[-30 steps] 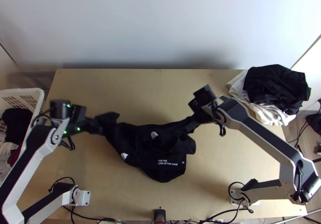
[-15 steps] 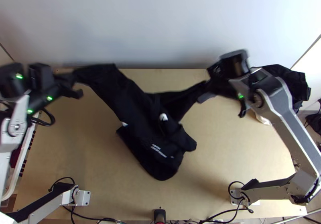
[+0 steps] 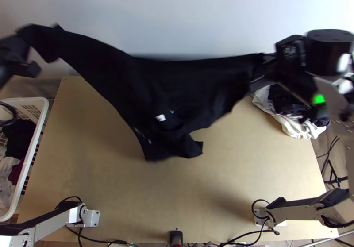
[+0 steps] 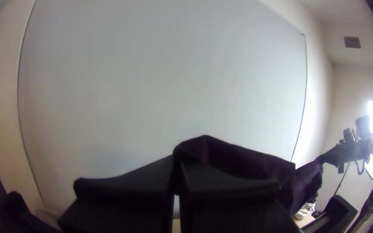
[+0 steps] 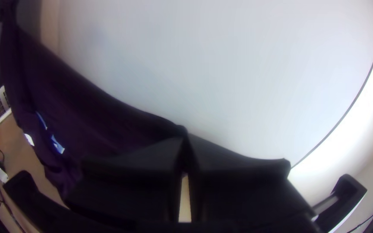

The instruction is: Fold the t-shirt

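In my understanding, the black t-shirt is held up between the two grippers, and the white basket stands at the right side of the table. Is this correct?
Not quite: the top view shows the white basket at the left side of the table. The black t-shirt is indeed held up between the left gripper and right gripper.

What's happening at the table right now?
Both arms have the black t-shirt stretched between them, raised high. The left gripper pinches one upper part, the right gripper another; the rest hangs down bunched over the table. It isn't folded yet.
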